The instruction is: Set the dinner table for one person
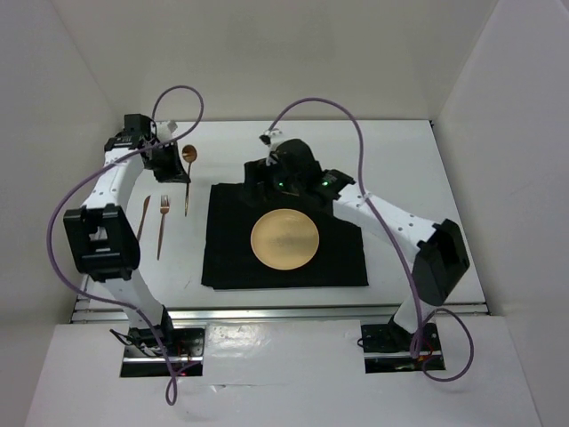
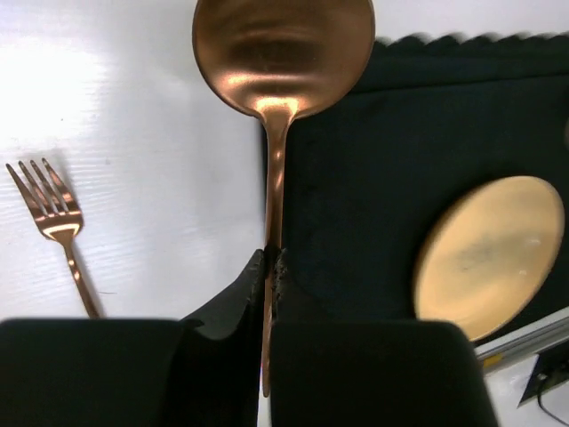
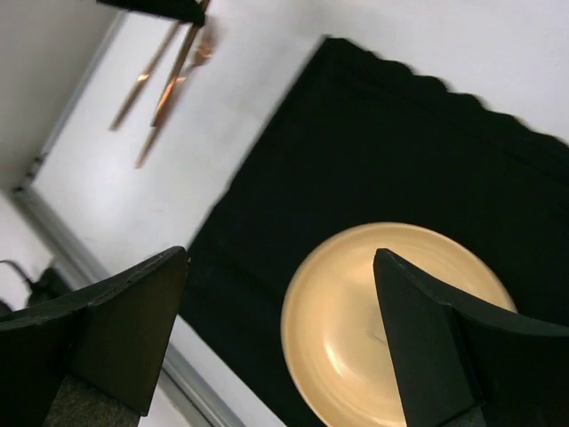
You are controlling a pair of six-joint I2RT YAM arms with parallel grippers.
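My left gripper (image 1: 171, 166) is shut on the handle of a copper spoon (image 1: 188, 156), held over the white dinner table (image 1: 400, 160) just left of the black placemat (image 1: 231, 258). In the left wrist view the fingers pinch the handle (image 2: 271, 262) with the spoon bowl (image 2: 283, 53) ahead. A gold plate (image 1: 284, 240) sits at the middle of the placemat. My right gripper (image 1: 277, 175) hovers open and empty over the placemat's far part. In the right wrist view (image 3: 280, 267) the plate (image 3: 356, 320) shows between its fingers.
A copper fork (image 1: 163, 227) and a copper knife (image 1: 143, 218) lie side by side on the table left of the placemat. The fork also shows in the left wrist view (image 2: 49, 213). White walls enclose the table, and a metal rail (image 1: 284, 309) runs along its near edge.
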